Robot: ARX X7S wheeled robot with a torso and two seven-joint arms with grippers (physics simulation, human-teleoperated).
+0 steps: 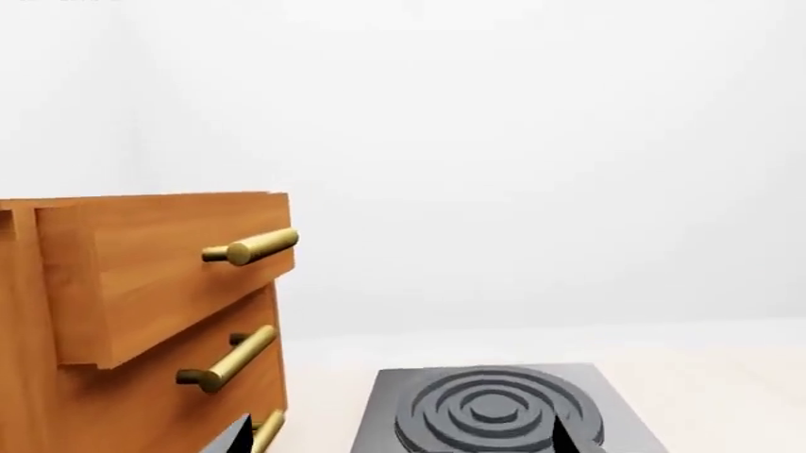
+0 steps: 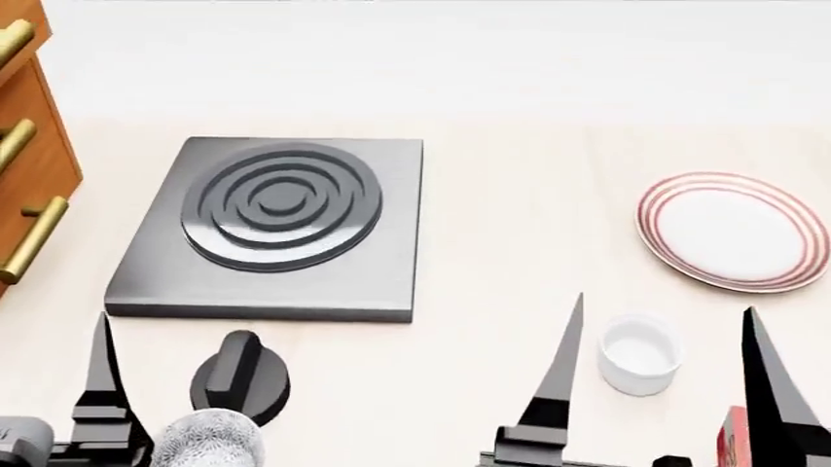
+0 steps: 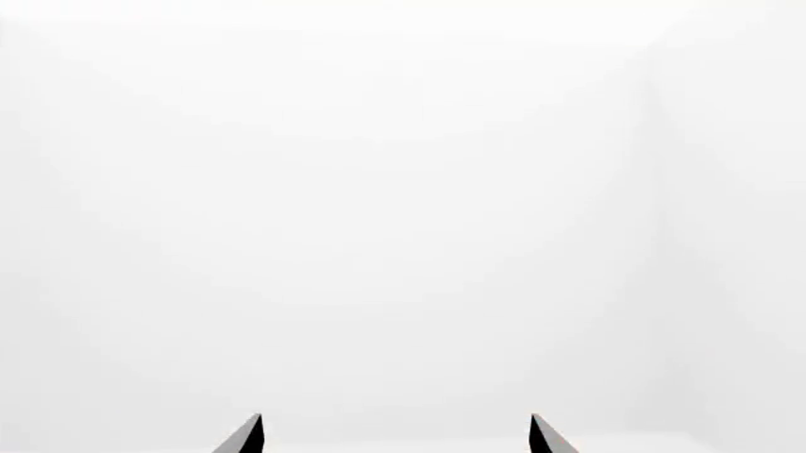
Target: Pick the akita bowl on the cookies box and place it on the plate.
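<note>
Red card, a sliver of the flat cookies box [image 2: 734, 436], shows at the head view's lower edge, just inside my right end effector [image 2: 663, 370]. No bowl is visible on it; that part lies below the frame. The grey-and-white speckled bowl [image 2: 208, 438] near my left end effector [image 2: 104, 389] rests on the pale surface [image 2: 520, 243], so I judge it the twin, not the target. The target therefore lies below and behind my right fingertips; the right arm is nearer. The red-ringed white plate [image 2: 734, 232] sits ahead to the right, beyond a small plain white cup [image 2: 640, 352]. Right fingers stand well apart. Left finger spacing: cannot tell.
</note>
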